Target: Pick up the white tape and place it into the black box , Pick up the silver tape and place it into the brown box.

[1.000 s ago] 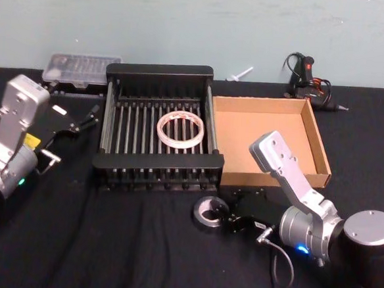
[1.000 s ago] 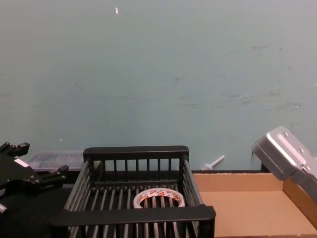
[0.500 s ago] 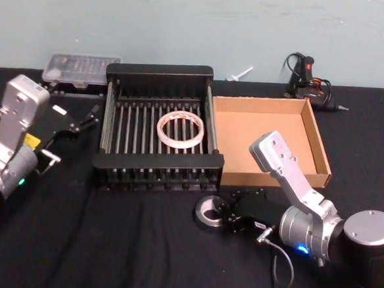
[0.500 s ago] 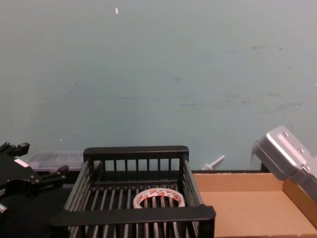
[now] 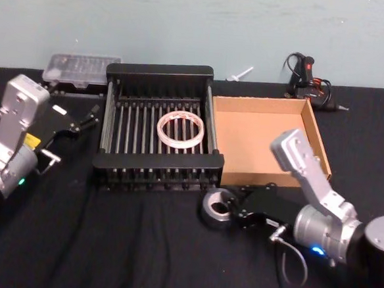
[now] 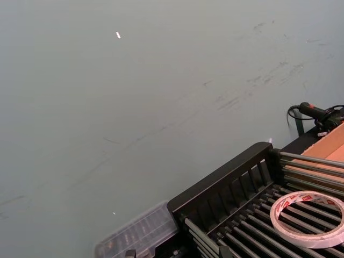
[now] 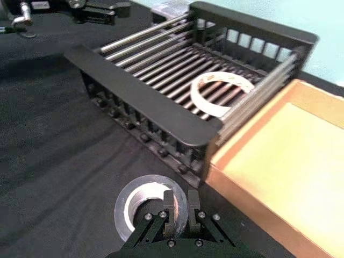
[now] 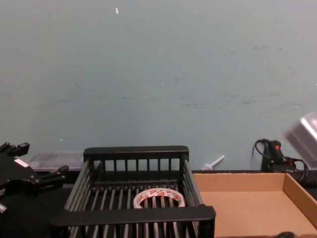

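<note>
The white tape point(image 5: 180, 130) lies flat on the slats inside the black box point(image 5: 158, 163); I also see the white tape point(image 7: 223, 92) in the right wrist view and the white tape point(image 8: 158, 197) in the chest view. The silver tape point(image 5: 217, 209) is in front of the black box, near the brown box's point(image 5: 259, 132) front left corner. My right gripper point(image 5: 231, 211) is shut on the silver tape's point(image 7: 144, 207) wall, one finger inside the core. My left gripper point(image 5: 85, 119) hangs open left of the black box.
A clear plastic case point(image 5: 79, 67) sits behind the black box at the back left. A black tool with cables point(image 5: 309, 76) lies behind the brown box. The table is covered in black cloth point(image 5: 106, 237), bare at the front left.
My right arm has swung to the right and the silver tape has shifted slightly right with the gripper. The left arm and the white tape have not moved.
</note>
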You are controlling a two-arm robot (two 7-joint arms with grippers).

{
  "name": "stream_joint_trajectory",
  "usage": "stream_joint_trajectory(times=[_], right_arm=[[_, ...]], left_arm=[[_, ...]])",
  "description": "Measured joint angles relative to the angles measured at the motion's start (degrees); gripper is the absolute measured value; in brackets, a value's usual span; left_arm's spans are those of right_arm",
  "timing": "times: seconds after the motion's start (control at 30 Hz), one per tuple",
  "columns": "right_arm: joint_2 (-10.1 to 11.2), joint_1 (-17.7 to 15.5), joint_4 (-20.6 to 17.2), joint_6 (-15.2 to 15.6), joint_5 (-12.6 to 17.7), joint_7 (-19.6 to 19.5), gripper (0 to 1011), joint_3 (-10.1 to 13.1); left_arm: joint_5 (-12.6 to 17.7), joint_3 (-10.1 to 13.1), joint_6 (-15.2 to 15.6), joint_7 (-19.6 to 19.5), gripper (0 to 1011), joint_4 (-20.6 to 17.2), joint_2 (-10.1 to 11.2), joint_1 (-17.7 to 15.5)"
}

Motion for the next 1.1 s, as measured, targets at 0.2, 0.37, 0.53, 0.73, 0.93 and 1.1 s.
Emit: stream_joint_trajectory(times=[0.2,0.37,0.53,0.73,0.93,1.1], right_arm=[[1.42,-3.05,-2.16,-1.09,1.84,-2.06,156,3.25],[2.23,-5.11,-3.65,-1.83,2.88,-3.56,156,5.65],[2.71,-6.89,-4.94,-2.89,3.51,-5.26,156,8.06],[1.90,-7.14,-5.04,-3.70,3.72,-7.09,156,10.04],[0.46,-5.65,-3.97,-4.70,3.21,-8.41,156,11.00],[-0.98,-3.59,-2.55,-5.26,2.25,-9.27,156,11.43]], left_arm=[[0.00,0.00,0.00,0.00,1001,0.00,0.00,0.00],[0.00,0.00,0.00,0.00,1001,0.00,0.00,0.00],[0.00,0.00,0.00,0.00,1001,0.00,0.00,0.00],[0.00,0.00,0.00,0.00,1001,0.00,0.00,0.00],[0.00,0.00,0.00,0.00,1001,0.00,0.00,0.00],[0.00,0.00,0.00,0.00,1001,0.00,0.00,0.00]])
